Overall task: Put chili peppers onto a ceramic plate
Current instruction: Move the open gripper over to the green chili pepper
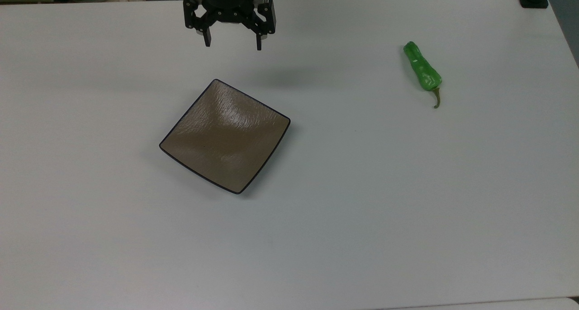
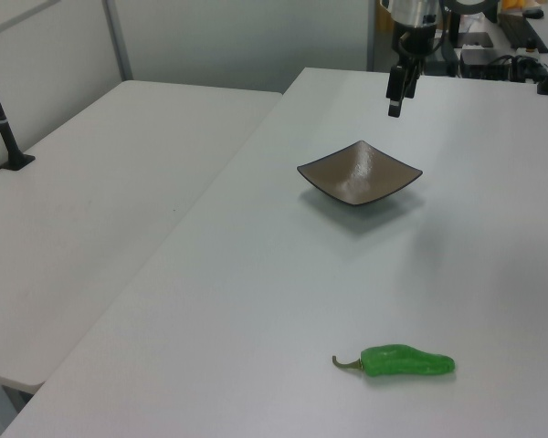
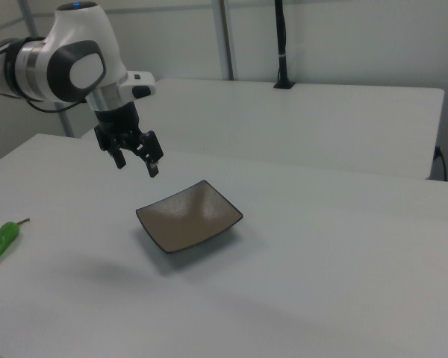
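Top view: the gripper (image 1: 233,43) hangs with jaws spread and empty at twelve o'clock from the ceramic plate (image 1: 225,135); the green chili pepper (image 1: 422,70) lies on the white table (image 1: 362,210), well apart at two o'clock.

Left view: pepper (image 2: 405,361) at six o'clock of the plate (image 2: 359,172).

Right view: pepper (image 3: 1,242) at nine o'clock.

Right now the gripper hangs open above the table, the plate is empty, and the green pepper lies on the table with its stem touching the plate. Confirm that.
One thing is wrong: the green pepper lies well apart from the plate, its stem touching nothing but the table, as the top view shows. The gripper does hang open and the plate is empty.
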Robot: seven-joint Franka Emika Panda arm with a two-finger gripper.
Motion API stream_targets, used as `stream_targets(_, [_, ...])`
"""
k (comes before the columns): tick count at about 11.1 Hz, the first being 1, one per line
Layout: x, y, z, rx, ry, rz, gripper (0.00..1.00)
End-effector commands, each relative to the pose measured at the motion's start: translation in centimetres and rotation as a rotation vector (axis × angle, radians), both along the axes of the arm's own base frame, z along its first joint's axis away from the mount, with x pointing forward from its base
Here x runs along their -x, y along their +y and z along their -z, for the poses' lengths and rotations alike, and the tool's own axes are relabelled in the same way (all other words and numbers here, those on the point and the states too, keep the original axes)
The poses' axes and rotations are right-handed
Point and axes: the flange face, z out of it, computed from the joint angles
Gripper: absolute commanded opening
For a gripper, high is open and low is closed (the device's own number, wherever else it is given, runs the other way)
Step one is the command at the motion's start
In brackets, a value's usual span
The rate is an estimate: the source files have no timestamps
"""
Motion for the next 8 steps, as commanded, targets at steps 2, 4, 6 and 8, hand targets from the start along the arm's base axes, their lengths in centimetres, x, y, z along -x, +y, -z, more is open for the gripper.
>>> stream_targets(2, [1.39, 0.53, 0.44, -0.017, 0.025, -0.015, 1.00])
stream_targets(4, [1.42, 0.44, 0.59, -0.017, 0.028, -0.014, 1.00])
stream_targets(6, [1.49, 0.52, 0.82, -0.016, 0.033, -0.015, 1.00])
stream_targets(8, [1.49, 0.70, 0.98, -0.016, 0.036, -0.018, 1.00])
